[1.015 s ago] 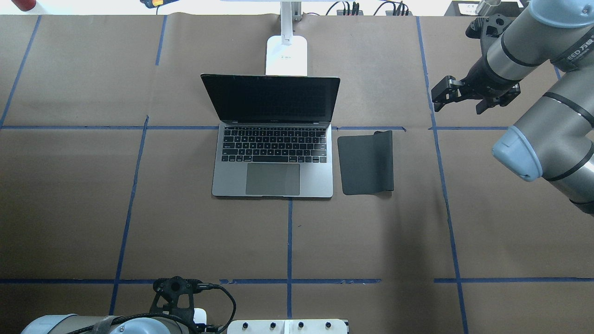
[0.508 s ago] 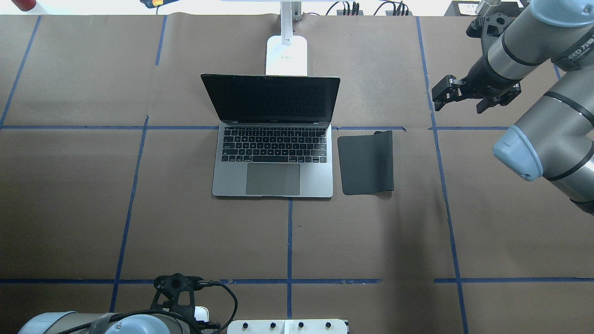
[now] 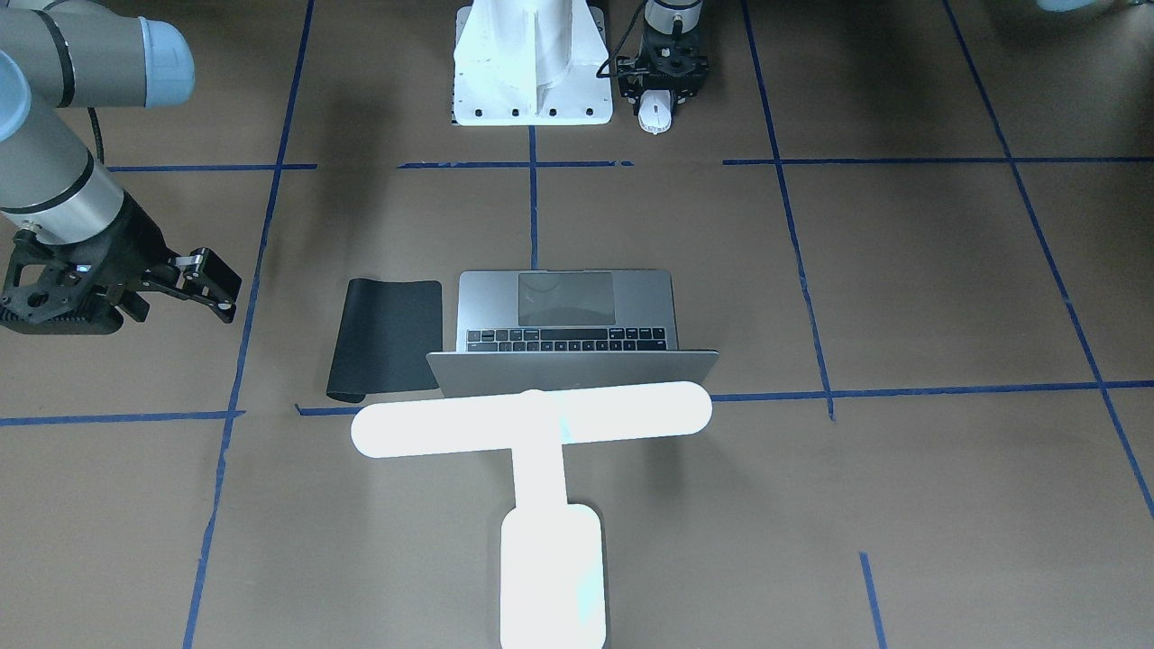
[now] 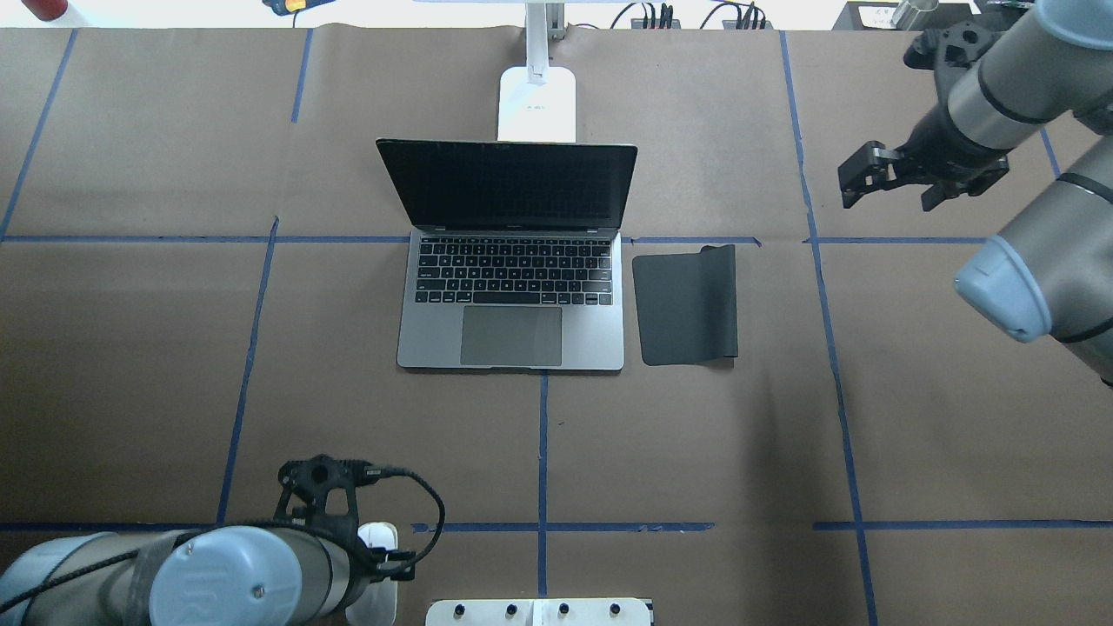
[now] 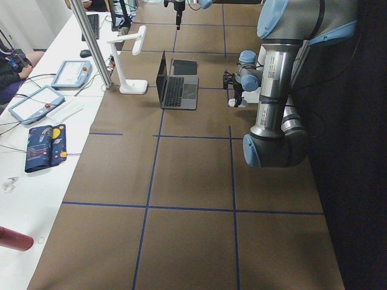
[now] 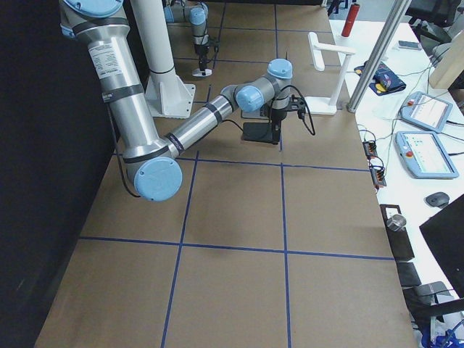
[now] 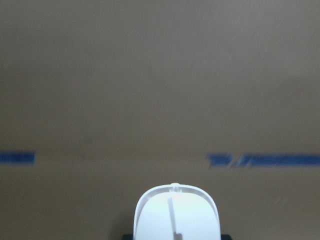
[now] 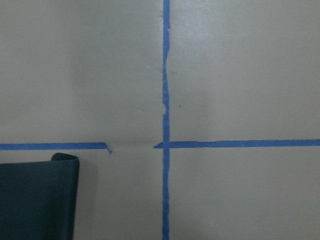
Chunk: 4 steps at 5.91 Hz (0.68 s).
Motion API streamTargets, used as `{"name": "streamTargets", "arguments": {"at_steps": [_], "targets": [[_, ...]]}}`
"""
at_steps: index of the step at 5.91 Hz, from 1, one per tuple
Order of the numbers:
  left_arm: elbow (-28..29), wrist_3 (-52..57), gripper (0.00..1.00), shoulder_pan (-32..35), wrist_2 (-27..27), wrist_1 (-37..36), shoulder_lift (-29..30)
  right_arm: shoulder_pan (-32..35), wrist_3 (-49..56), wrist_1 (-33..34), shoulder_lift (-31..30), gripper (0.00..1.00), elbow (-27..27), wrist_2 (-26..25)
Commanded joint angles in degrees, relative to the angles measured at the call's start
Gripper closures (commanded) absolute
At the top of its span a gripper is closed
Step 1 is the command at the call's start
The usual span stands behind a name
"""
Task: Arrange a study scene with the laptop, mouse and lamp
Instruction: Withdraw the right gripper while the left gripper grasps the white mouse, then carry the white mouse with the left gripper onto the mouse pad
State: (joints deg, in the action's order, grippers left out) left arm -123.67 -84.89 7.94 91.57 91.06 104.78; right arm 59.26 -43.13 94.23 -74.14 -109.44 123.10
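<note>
The open silver-grey laptop (image 4: 511, 296) sits mid-table, screen dark; it also shows in the front view (image 3: 566, 311). The glowing white T-shaped lamp (image 3: 532, 419) stands just behind it, with its base (image 4: 536, 104) on the paper. My left gripper (image 4: 376, 546) is shut on the white mouse (image 4: 376, 532) near the robot base, low over the table. The mouse also shows in the front view (image 3: 655, 115) and fills the bottom of the left wrist view (image 7: 176, 212). My right gripper (image 4: 856, 178) is open and empty, hovering right of the laptop.
A black mat (image 4: 685, 304) lies flat right of the laptop, one edge curled up; it also shows in the front view (image 3: 386, 333). The white flared pedestal (image 3: 532, 63) stands at the robot's edge. Blue tape lines cross the brown paper. Tablets and cables lie past the far edge.
My left arm has moved forward from the robot base, carrying the mouse toward the table's middle. My right gripper has drifted right, farther from the mat.
</note>
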Motion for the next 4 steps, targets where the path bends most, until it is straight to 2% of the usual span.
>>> {"name": "streamTargets", "arguments": {"at_steps": [1,3,4], "targets": [[0.4,5.7,0.93,7.2,1.3,-6.2,9.1,5.2,8.6,0.0,-6.3,0.00,-2.5,1.5],[12.8,7.9,0.93,10.2,1.1,-7.3,23.4,13.6,22.0,-1.1,-16.3,0.00,-2.4,5.2],[19.6,8.0,0.93,11.6,1.0,-5.6,29.2,18.0,28.5,-1.6,-20.5,0.00,-1.7,9.2]]}}
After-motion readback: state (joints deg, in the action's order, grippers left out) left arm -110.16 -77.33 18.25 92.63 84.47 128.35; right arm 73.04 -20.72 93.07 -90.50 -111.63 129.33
